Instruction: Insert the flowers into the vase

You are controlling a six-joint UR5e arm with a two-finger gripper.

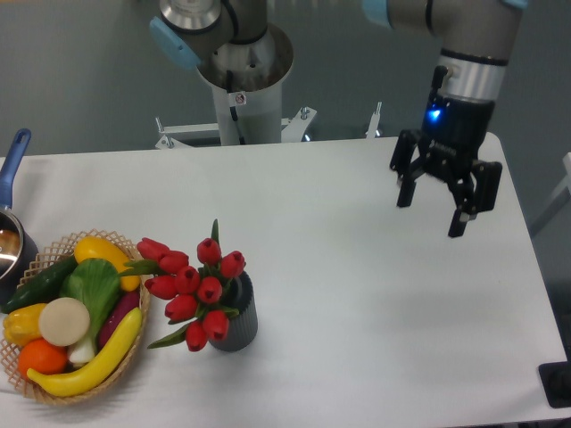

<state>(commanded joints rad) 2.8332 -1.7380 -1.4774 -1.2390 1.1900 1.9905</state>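
The flowers (189, 289), a bunch of red tulips with green leaves, stand with their stems inside the vase (236, 321) and lean out to its left. The vase is a small dark grey ribbed cylinder, upright on the white table left of centre. My gripper (433, 218) hangs open and empty above the table's far right, well away from the vase, its fingers (461, 217) pointing down.
A wicker basket (55, 251) of plastic fruit and vegetables sits at the front left, almost touching the tulips. A metal pot with a blue handle (12, 159) is at the left edge. The robot's base column (241, 80) rises behind the table.
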